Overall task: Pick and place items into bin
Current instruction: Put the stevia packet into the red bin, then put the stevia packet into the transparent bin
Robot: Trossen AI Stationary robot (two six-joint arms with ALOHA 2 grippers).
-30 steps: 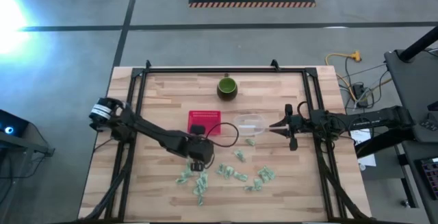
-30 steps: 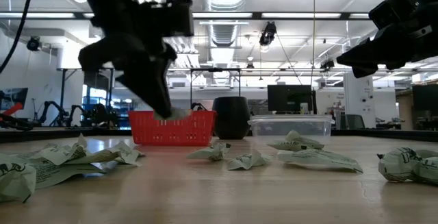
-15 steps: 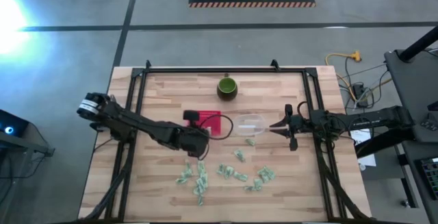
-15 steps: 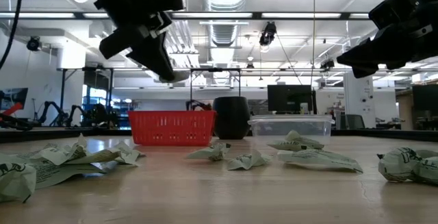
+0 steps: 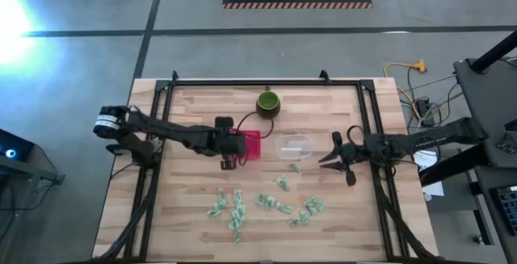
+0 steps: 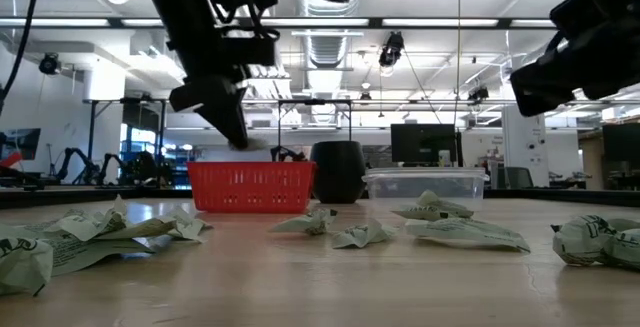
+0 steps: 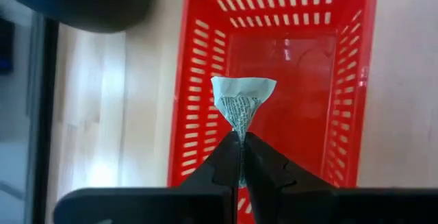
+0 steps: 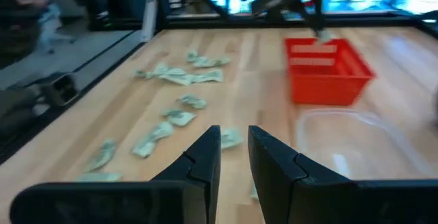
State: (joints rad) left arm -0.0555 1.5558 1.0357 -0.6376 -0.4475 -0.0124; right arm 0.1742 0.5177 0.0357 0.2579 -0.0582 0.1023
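Observation:
My left gripper (image 5: pixel 230 157) hangs above the red basket (image 5: pixel 252 144), over its left side, shut on one pale green-and-white wrapped piece (image 7: pixel 242 99). The low view shows that gripper (image 6: pixel 232 135) just above the basket (image 6: pixel 250 187). Several more wrapped pieces (image 5: pixel 275 204) lie loose on the wood nearer the near edge, also in the low view (image 6: pixel 462 231) and the right wrist view (image 8: pixel 179 77). My right gripper (image 5: pixel 324 160) hovers open right of the pieces, touching nothing; its fingers (image 8: pixel 234 140) point toward the table's left. My left gripper pinches the wrapped piece by its narrow twisted end (image 7: pixel 240 136) between its two fingers, which come from above, pointing down. The piece is lifted clear, its wider end (image 7: pixel 243 87) fanned out below the fingers over the basket's floor.
A dark green round cup (image 5: pixel 268 102) stands beyond the basket toward the far edge. A clear plastic container (image 5: pixel 295 145) sits right of the basket, between it and my right gripper. Black frame rails (image 5: pixel 161 127) run along the table's left and right sides.
My left gripper has risen from the loose pieces near the table's near side and moved toward the far edge until over the basket, staying shut on the piece it carries. My right gripper has shifted a little toward the near edge.

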